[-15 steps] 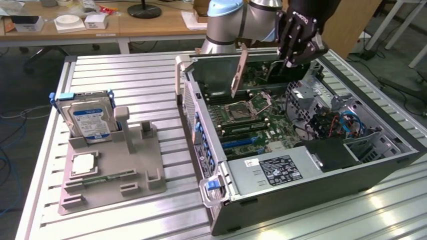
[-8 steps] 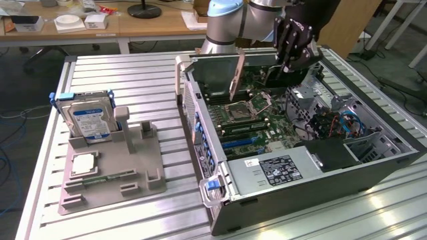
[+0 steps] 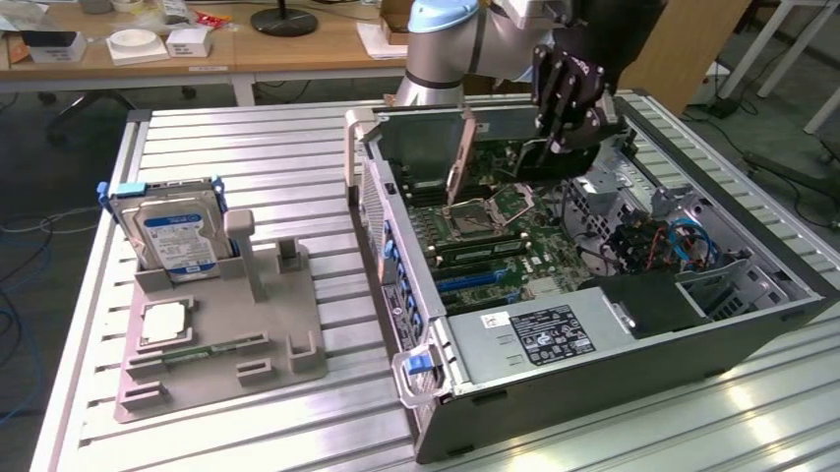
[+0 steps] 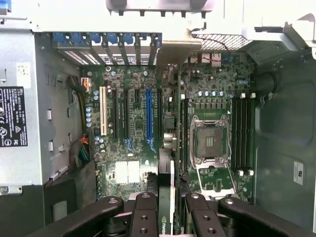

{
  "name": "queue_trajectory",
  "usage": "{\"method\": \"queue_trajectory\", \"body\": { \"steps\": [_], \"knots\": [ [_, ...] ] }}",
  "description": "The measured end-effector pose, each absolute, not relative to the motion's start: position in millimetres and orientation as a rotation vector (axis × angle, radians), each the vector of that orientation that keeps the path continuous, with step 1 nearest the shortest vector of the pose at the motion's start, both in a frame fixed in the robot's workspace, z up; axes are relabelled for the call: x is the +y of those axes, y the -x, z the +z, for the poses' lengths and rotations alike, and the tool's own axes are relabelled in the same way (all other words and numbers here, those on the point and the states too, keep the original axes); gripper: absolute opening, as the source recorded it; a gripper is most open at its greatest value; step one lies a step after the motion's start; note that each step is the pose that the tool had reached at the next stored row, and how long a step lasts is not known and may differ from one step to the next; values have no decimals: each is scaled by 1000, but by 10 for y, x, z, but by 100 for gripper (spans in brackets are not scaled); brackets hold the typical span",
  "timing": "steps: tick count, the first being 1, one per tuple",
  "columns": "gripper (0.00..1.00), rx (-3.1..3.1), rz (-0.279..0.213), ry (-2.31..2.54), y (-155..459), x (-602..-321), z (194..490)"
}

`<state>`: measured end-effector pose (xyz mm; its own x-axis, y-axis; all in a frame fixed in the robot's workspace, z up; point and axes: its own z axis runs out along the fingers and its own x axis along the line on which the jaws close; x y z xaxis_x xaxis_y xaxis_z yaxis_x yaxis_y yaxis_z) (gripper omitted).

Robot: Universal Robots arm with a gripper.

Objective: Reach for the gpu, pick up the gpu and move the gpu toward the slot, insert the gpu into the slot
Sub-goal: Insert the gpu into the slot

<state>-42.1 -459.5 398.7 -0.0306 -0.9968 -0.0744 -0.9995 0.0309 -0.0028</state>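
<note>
Black-linked gripper [image 4: 168,217] fingers clamp the thin black gpu [image 4: 167,148] edge-on.
Its long axis parallels the blue plastic slot [image 4: 148,112].

My gripper [image 3: 568,147] hangs over the open computer case [image 3: 735,324], clamped on the gpu [image 3: 459,147], which I hold edge-down above the green motherboard [image 3: 525,246] near the square processor socket [image 3: 475,214]. Towards the exterior view's left, a hard drive [image 3: 171,231] stands upright in a grey holder [image 3: 263,344] on the table [image 3: 263,147].
</note>
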Motion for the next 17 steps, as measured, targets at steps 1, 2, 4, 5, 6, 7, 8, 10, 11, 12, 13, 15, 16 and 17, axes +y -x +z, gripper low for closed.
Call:
{"method": "queue_trajectory", "body": {
  "steps": [1, 2, 4, 5, 6, 7, 8, 10, 11, 12, 13, 15, 16, 17],
  "knots": [
    [26, 2215, 77, 2148, 431, -4595, 3982],
    [26, 2215, 77, 2148, 444, -4595, 3980],
    [26, 2215, 77, 2148, 467, -4595, 3975],
    [26, 2215, 77, 2148, 475, -4595, 3973],
    [26, 2215, 77, 2148, 483, -4595, 3966],
    [26, 2215, 77, 2148, 490, -4595, 3958],
    [26, 2215, 77, 2148, 494, -4595, 3947],
    [26, 2215, 77, 2148, 496, -4595, 3914],
    [26, 2215, 77, 2148, 497, -4595, 3896],
    [26, 2215, 77, 2148, 498, -4595, 3878],
    [26, 2215, 77, 2148, 499, -4595, 3860],
    [26, 2216, 77, 2148, 507, -4595, 3824],
    [26, 2215, 77, 2148, 513, -4595, 3805],
    [26, 2215, 77, 2148, 518, -4595, 3787]
  ]
}}
